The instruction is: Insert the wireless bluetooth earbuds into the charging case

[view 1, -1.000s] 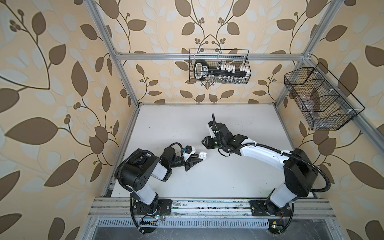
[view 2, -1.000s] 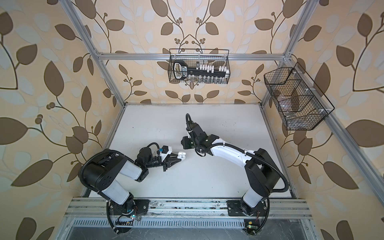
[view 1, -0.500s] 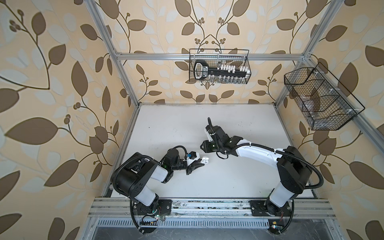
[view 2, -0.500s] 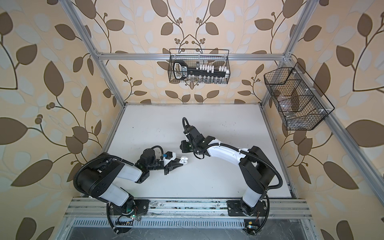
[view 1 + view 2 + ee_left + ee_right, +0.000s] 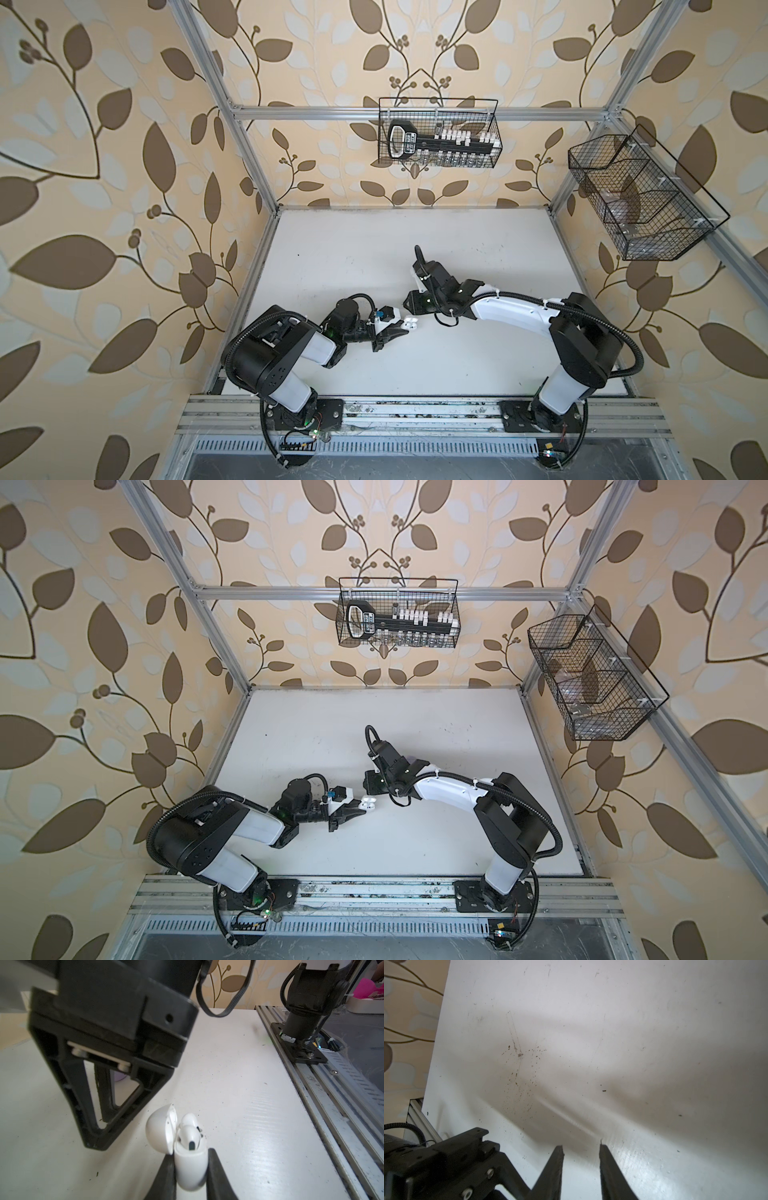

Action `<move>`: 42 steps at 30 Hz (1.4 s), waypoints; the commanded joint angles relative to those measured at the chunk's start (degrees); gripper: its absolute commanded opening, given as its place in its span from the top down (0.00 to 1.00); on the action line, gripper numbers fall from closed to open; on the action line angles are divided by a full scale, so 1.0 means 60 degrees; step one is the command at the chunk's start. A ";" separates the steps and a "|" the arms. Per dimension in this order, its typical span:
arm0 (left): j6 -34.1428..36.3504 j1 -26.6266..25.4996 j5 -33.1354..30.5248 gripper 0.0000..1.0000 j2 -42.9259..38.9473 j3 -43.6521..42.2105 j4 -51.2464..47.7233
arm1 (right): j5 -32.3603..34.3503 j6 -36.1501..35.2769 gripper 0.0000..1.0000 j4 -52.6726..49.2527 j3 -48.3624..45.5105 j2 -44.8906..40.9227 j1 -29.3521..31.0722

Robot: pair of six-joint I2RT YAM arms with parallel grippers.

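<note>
Both claws had eased a little toward the front rail (image 5: 415, 409) since a second ago; my left claw (image 5: 190, 1153) stayed clamped on the white charging case (image 5: 190, 1172), held just off the table (image 5: 591, 1022); lid (image 5: 159, 1128) flipped open, two white earbuds (image 5: 188, 1135) sitting in their slots; my right claw (image 5: 580, 1147) hung just beside the case, jaws a bit apart, nothing between them.

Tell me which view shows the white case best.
Left wrist view: the case is close and sharp, lid open, two white earbuds inside, pinched by the left gripper. In both top views it is a tiny white speck at that gripper's tip. The right wrist view misses it.
</note>
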 commanded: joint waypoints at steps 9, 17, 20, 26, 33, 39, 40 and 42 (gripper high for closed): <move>0.0135 -0.0093 -0.0235 0.85 -0.0275 0.0013 0.0181 | -0.0150 0.0247 0.71 0.0310 -0.0597 -0.0307 0.0254; 0.0084 -0.0093 -0.0313 0.85 -0.0278 0.0028 0.0180 | -0.0120 0.0321 0.71 0.0361 -0.0871 -0.0560 0.0312; -0.0029 -0.0082 -0.0395 0.85 -0.0278 0.0073 0.0180 | -0.0113 0.0360 0.71 0.0362 -0.0938 -0.0637 0.0313; -0.0073 -0.0088 -0.0533 0.85 -0.0275 0.0071 0.0238 | -0.0177 0.0479 0.72 0.0543 -0.1182 -0.0744 0.0335; -0.0180 -0.0091 -0.0762 0.86 -0.0278 0.0058 0.0357 | -0.0438 0.0627 0.72 0.0752 -0.1536 -0.0843 0.0422; -0.0229 -0.0080 -0.0893 0.85 -0.0249 0.0057 0.0438 | -0.0442 0.0774 0.72 0.0762 -0.1735 -0.1071 0.0616; -0.0238 -0.0092 -0.0935 0.85 -0.0249 0.0045 0.0457 | -0.0435 0.0804 0.72 0.0765 -0.1770 -0.1121 0.0644; -0.0256 -0.0092 -0.0938 0.86 -0.0262 0.0042 0.0459 | -0.0384 0.0832 0.72 0.0750 -0.1801 -0.1193 0.0685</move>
